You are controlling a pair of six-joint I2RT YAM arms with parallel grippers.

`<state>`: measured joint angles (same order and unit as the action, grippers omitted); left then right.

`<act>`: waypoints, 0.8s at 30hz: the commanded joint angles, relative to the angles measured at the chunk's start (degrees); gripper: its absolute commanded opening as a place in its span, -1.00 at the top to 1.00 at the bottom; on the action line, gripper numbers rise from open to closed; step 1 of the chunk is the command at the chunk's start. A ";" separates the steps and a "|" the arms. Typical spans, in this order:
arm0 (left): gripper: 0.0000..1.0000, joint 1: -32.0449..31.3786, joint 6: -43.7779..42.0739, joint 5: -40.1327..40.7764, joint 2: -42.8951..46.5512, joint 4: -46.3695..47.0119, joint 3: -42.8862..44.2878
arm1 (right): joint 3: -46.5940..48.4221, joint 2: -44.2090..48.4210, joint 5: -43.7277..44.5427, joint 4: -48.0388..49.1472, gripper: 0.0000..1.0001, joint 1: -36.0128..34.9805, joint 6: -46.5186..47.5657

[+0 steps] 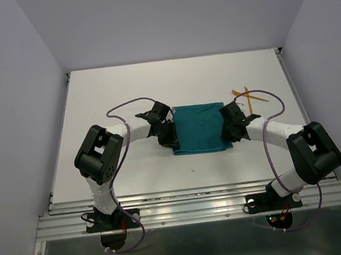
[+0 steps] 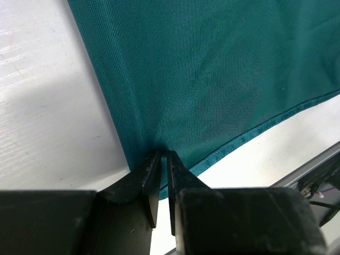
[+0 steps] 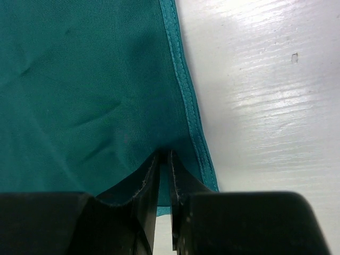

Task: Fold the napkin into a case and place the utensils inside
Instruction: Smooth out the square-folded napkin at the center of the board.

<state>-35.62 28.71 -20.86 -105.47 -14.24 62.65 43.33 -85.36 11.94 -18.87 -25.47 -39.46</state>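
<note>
The teal napkin [image 1: 199,128] lies folded into a rectangle in the middle of the white table. My left gripper [image 1: 171,141] is shut on the napkin's near left corner [image 2: 159,133]. My right gripper [image 1: 229,135] is shut on the napkin's near right corner [image 3: 133,122], beside its stitched hem [image 3: 186,90]. In both wrist views the cloth is pinched between the nearly closed jaws. Two orange utensils [image 1: 248,97] lie crossed on the table behind and to the right of the napkin, apart from both grippers.
The white table [image 1: 123,90] is bounded by grey walls on three sides. A metal rail [image 1: 192,208] runs along the near edge where both arm bases stand. Purple cables loop off both arms.
</note>
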 commanded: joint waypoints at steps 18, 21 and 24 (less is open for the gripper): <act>0.54 7.31 -3.84 10.66 -8.95 -9.84 29.44 | 25.48 -15.00 -0.08 1.30 0.63 7.90 8.35; 0.55 8.28 -3.13 12.59 -12.91 -9.84 35.06 | 28.47 -17.99 -0.69 1.47 0.63 8.95 8.44; 0.55 8.72 -2.70 13.74 -15.99 -8.97 37.71 | 29.97 -20.45 -1.30 1.56 0.63 8.95 8.61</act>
<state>-27.24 25.85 -9.61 -119.52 -22.92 95.66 69.60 -104.40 11.73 -18.85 -16.88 -31.94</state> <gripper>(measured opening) 0.226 0.187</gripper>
